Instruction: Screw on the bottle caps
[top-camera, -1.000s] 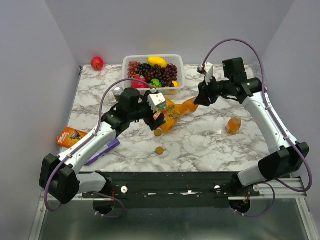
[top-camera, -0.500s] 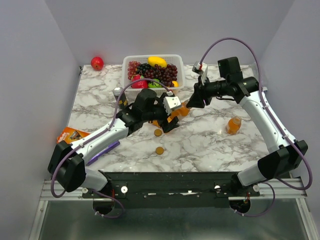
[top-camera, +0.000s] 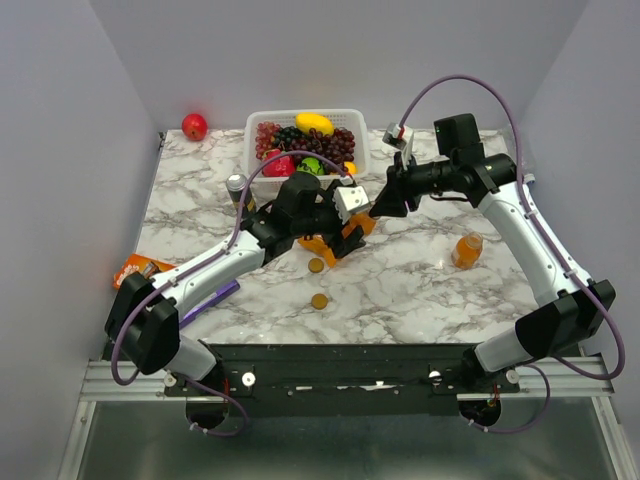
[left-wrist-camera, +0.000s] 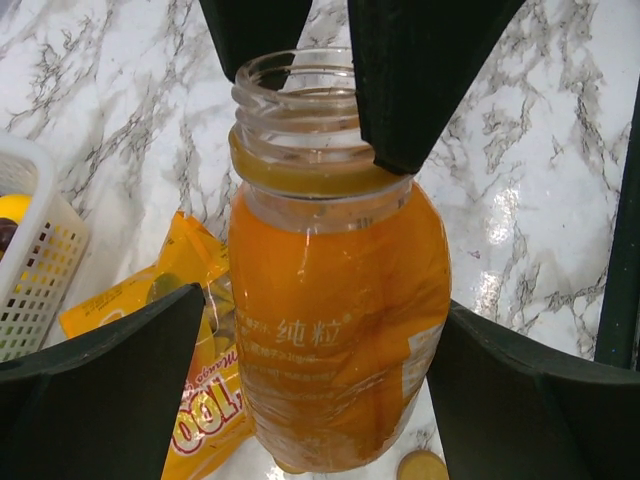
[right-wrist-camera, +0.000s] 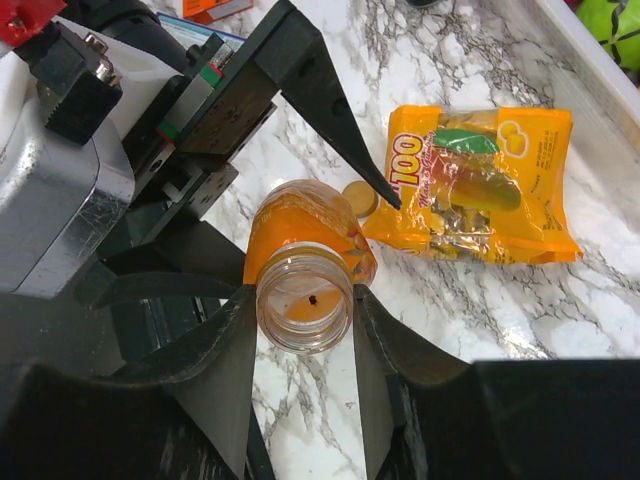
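The right gripper (right-wrist-camera: 305, 320) pinches the threaded neck of an uncapped clear plastic bottle of orange juice (left-wrist-camera: 335, 330) at the middle of the white marble table (top-camera: 400, 290). The left gripper (left-wrist-camera: 320, 340) gapes wide either side of its body, gripping nothing. A golden-orange round plastic cap (top-camera: 316, 265) lies just nearer the front edge.

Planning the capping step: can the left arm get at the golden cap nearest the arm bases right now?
Probably yes: the left tool is open, only straddling the bottle, and that cap lies alone on bare marble close by.
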